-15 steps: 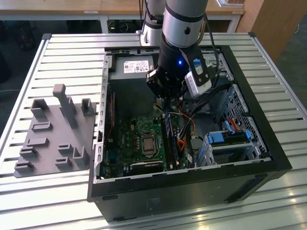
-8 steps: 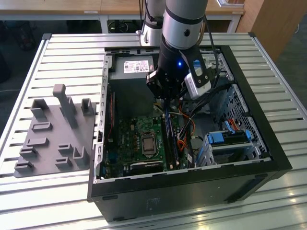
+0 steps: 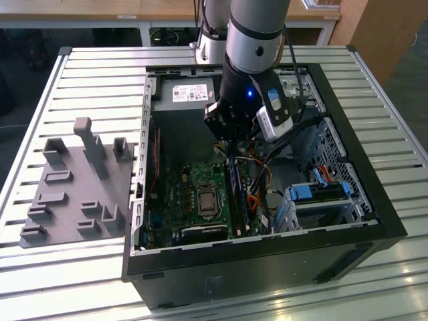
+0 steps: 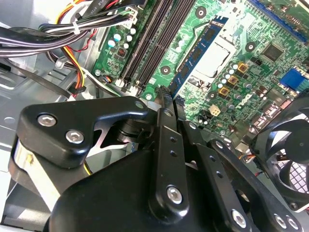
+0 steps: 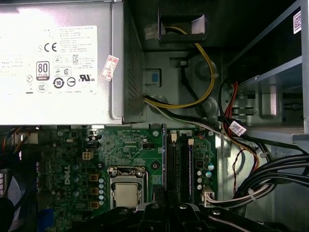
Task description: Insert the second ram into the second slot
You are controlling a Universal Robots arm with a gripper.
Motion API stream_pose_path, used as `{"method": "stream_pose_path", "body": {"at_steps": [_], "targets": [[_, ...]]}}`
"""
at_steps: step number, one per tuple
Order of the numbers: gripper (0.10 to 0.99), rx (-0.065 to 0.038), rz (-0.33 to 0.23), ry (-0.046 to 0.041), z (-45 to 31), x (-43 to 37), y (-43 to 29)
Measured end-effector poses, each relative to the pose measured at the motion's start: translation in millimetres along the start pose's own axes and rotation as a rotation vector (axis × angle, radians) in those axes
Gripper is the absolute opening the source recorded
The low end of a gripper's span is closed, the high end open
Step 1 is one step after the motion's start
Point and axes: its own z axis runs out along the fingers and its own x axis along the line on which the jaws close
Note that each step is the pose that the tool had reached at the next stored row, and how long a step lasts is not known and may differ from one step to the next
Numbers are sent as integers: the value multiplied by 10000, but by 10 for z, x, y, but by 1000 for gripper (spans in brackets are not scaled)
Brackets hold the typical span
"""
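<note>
— Ram (image 4: 199,50), location?
— Inside the case (image 3: 374,200), over the motherboard (image 4: 256,34). Blue stick, dark chips on its face. It is pinched in the end effector (image 4: 169,99), and its blue length reaches out past the fingertips.

— End effector state?
— Clenched on the ram. The black fingers (image 4: 164,140) meet right where the stick begins.

— Relation to the slots?
— The slots (image 4: 145,43) are black, side by side, between the socket (image 4: 217,54) and the cables (image 4: 43,38). The ram runs lengthwise with them. In the second wrist view it lies on their socket side. Seated or hovering: cannot tell.

— Exterior view?
— The arm (image 3: 254,33) comes straight down into the open case, with the end effector low over the board. The power supply (image 3: 184,93) is just beyond it. The case lies on its side on the slatted bench (image 3: 87,80). A grey fixture tray (image 3: 73,180) sits just beside the case, on the exterior view's left.

— Other items?
— A fan (image 4: 289,159) sits near the end effector in the second wrist view. Blue drive clips (image 3: 321,190) are in the case on the exterior view's right, well apart from the ram. In the first wrist view the slots line up just ahead of the fingers, beside the socket.
</note>
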Motion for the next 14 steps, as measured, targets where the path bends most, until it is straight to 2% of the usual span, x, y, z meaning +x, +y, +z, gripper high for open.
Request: {"method": "stream_pose_path", "body": {"at_steps": [8,9,14], "targets": [[137,0,0,0,6,0,0],[137,0,0,0,73,-4,-2],[137,-1,0,0,82,-4,-2]]}}
